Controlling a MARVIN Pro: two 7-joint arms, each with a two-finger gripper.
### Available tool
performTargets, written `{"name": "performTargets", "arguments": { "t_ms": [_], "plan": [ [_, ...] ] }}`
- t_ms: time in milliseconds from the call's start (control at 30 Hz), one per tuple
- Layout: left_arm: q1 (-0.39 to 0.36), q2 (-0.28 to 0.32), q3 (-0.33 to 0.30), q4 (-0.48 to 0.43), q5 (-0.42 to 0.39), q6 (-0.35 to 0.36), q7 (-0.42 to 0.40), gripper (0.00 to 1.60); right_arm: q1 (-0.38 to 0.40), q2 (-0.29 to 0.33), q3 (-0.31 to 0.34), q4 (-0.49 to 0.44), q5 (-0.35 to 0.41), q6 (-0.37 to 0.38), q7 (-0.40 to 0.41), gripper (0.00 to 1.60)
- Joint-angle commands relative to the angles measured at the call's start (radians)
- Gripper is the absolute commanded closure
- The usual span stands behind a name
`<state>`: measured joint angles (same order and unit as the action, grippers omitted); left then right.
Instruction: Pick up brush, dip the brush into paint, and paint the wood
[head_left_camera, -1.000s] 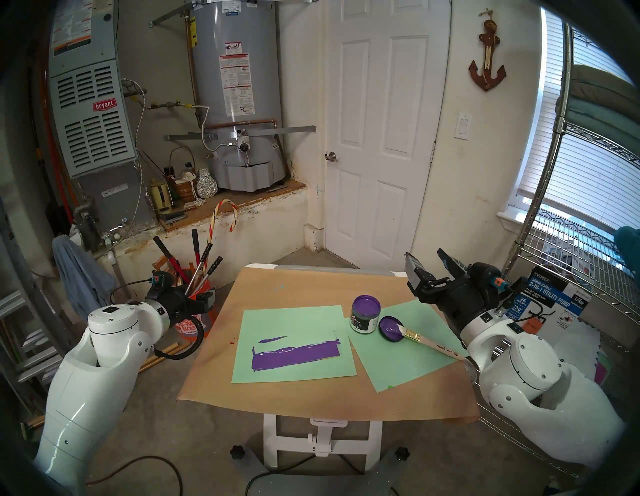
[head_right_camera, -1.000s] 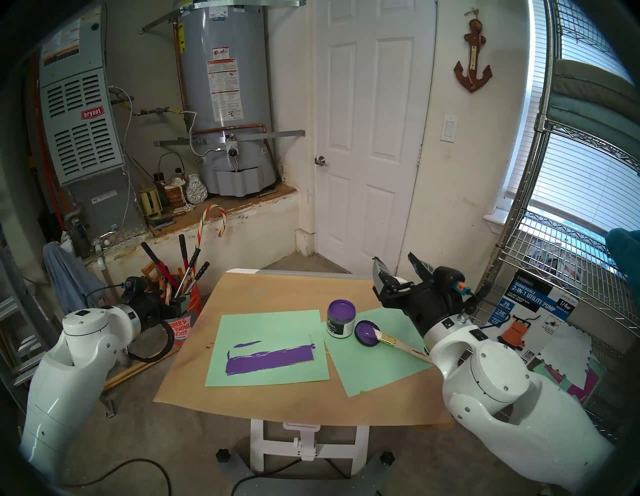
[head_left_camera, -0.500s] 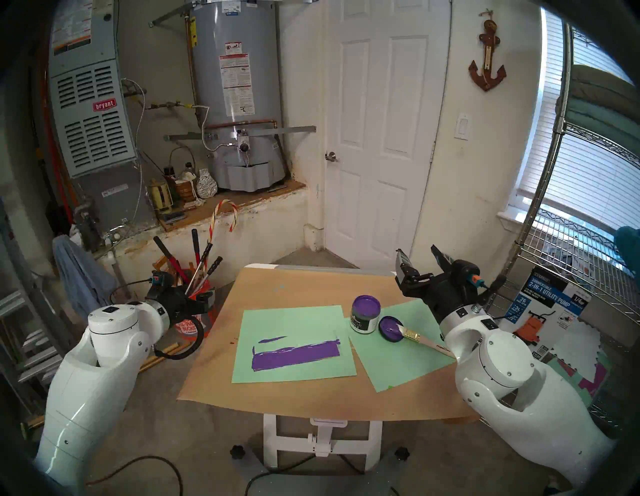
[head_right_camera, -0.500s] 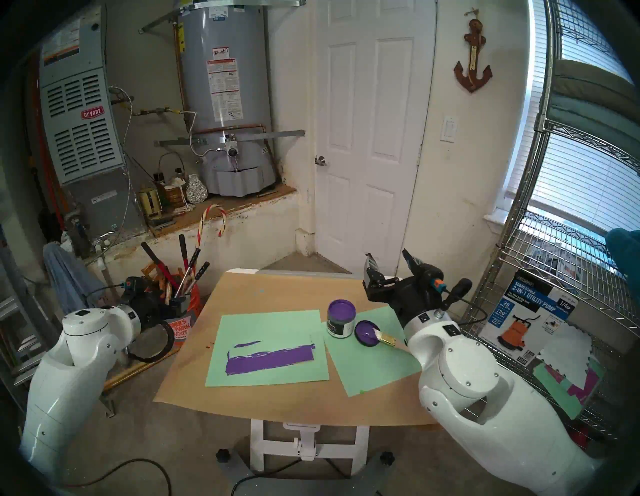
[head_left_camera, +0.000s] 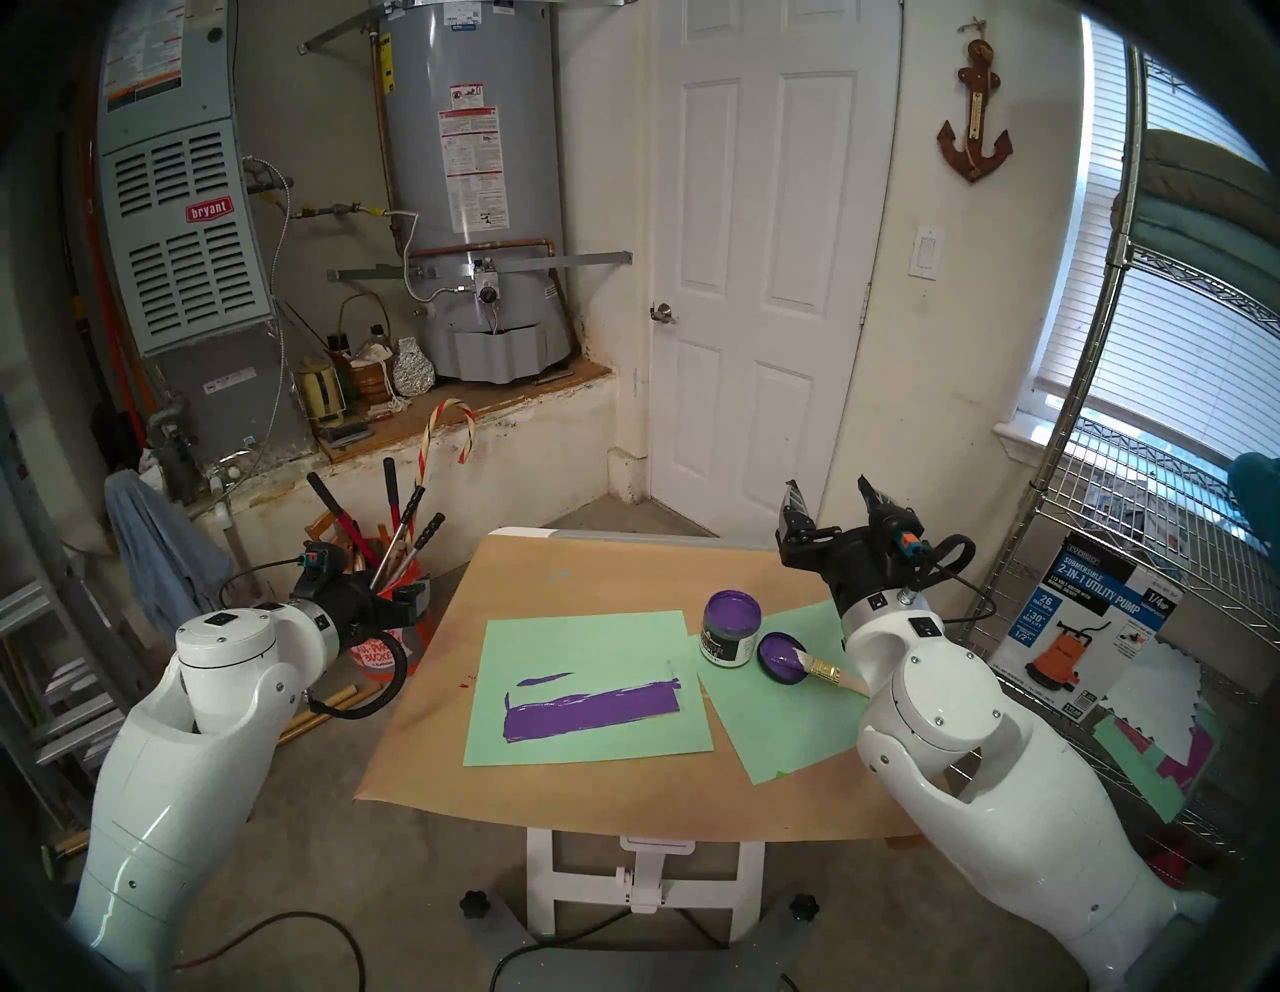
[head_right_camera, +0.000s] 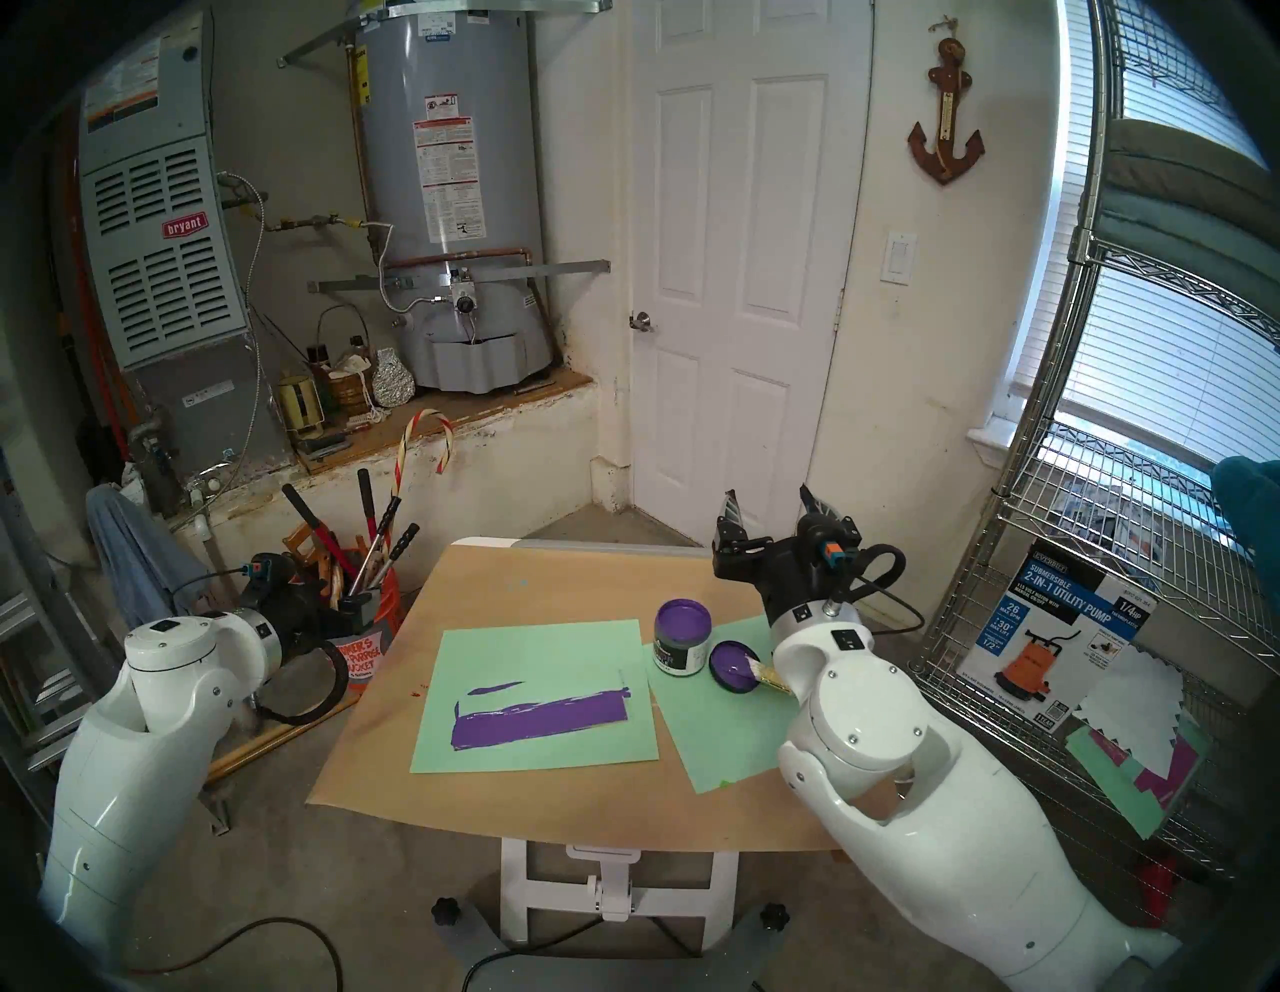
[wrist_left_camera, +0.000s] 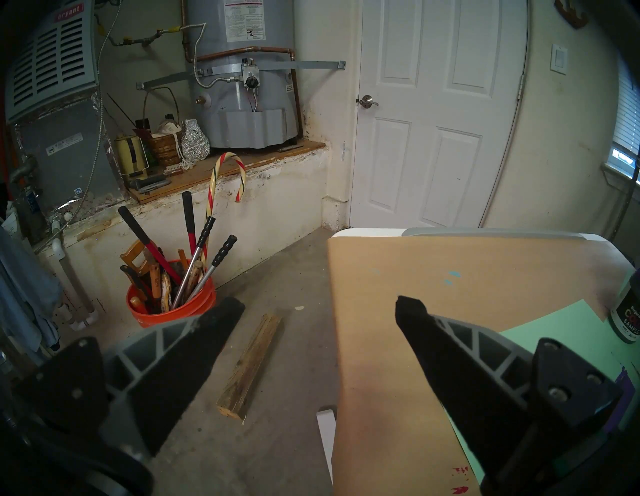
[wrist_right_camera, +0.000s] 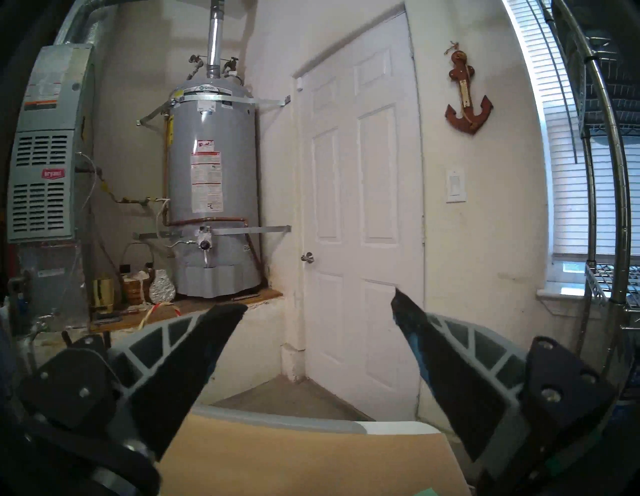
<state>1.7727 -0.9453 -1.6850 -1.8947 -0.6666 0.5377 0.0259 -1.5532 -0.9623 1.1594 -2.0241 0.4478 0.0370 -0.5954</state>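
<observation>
While head views show brush on lid, right gripper gapes empty at door.

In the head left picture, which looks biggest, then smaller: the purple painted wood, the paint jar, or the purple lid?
1. The wood, clearly the largest.
2. The paint jar.
3. The lid, only slightly smaller than the jar.

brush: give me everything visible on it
The brush is a small flat paintbrush with a pale wooden handle, brass-coloured ferrule and pale bristles. It lies flat, bristles resting on the paint-coated lid, handle running toward the table's right side over the green paper sheet. The right arm hides the handle's end. No gripper touches it.
</observation>
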Motion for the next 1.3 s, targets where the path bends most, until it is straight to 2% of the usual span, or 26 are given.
{"name": "performTargets", "arguments": {
  "t_ms": [0, 1267],
  "plan": [
    [-0.005, 0.001, -0.011, -0.018, -0.002, -0.003, 0.002, 0.00, 0.079, -0.045, 0.009, 0.006, -0.018, -0.009, -0.023, 0.00],
    [-0.004, 0.001, -0.012, -0.019, -0.003, -0.003, 0.003, 0.00, 0.086, -0.060, 0.007, 0.016, -0.036, -0.010, -0.032, 0.00]
  ]
}}
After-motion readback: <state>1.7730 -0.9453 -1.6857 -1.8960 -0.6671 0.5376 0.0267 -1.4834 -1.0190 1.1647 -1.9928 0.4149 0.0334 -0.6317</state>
